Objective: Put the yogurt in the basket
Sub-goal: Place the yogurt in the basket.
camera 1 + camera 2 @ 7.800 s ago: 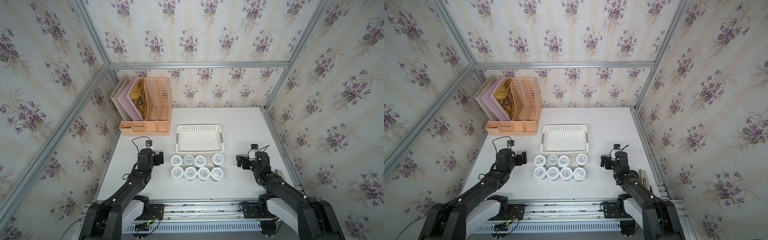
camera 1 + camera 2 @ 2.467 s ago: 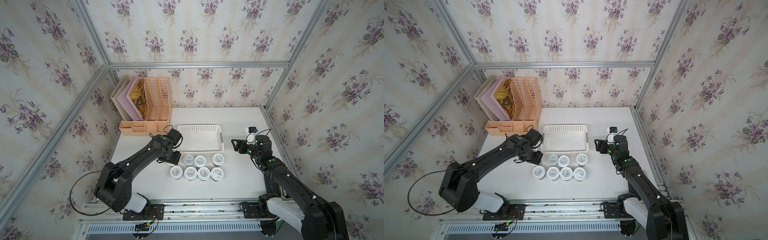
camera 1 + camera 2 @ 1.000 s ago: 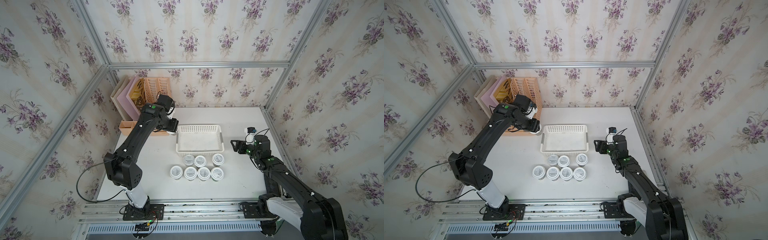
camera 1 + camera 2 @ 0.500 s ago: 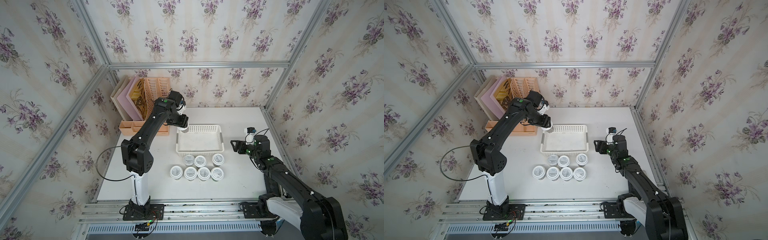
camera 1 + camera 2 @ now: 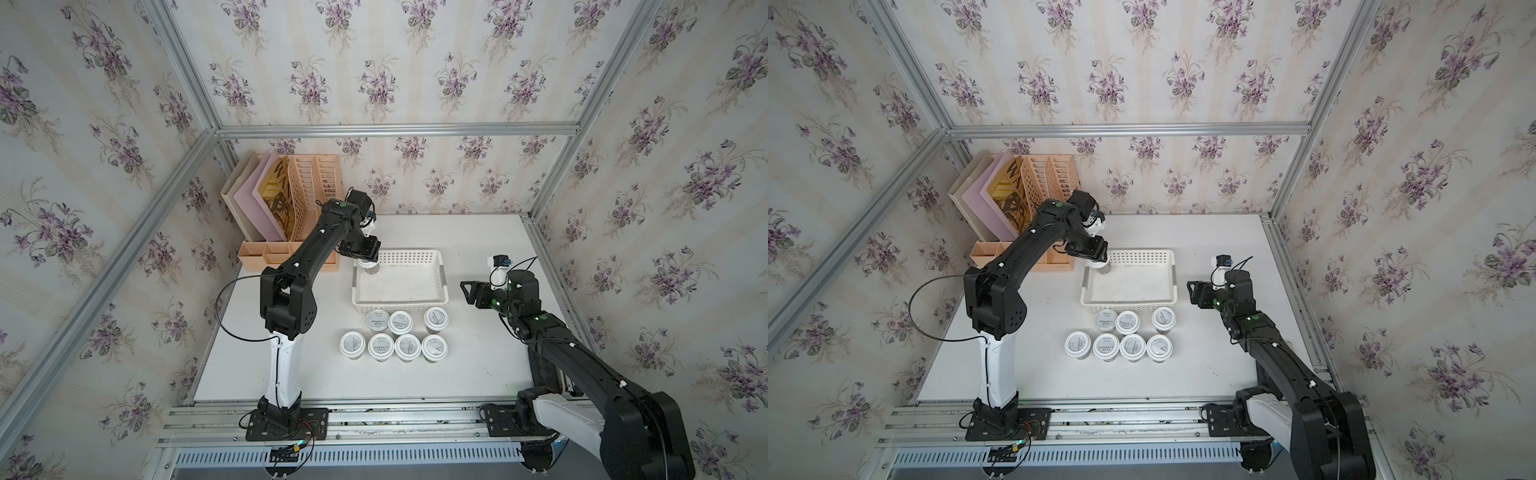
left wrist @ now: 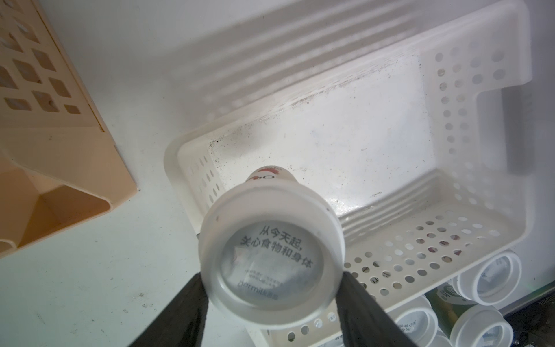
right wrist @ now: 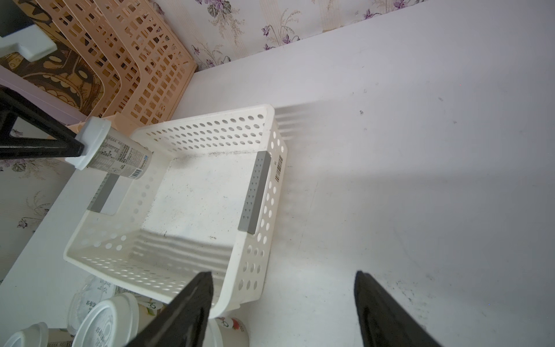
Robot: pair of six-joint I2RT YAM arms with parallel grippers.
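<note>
1. Over the basket's (image 5: 443, 281) 10 o'clock corner in a top view, the held yogurt cup (image 5: 367, 266) hangs tilted, above the basket floor.
2. Your left gripper (image 6: 270, 278) pinches its white lid rim, one finger on each side, with the body hanging free.
3. Expect it to be light and smooth. The rim looks like the stiff part, and the body would probably dent.
4. Seven cups (image 5: 394, 322) stand at the basket's 6 o'clock. Your right gripper (image 7: 283, 278) stands wide and empty.

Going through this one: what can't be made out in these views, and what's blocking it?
- Held yogurt cup: in both top views, mostly covered by the left tool; in the left wrist view, its lid hides its base.
- Loose cups: left wrist view, screened by the basket wall and cut by the frame edge.
- Lid print: top views, too small to read.
</note>
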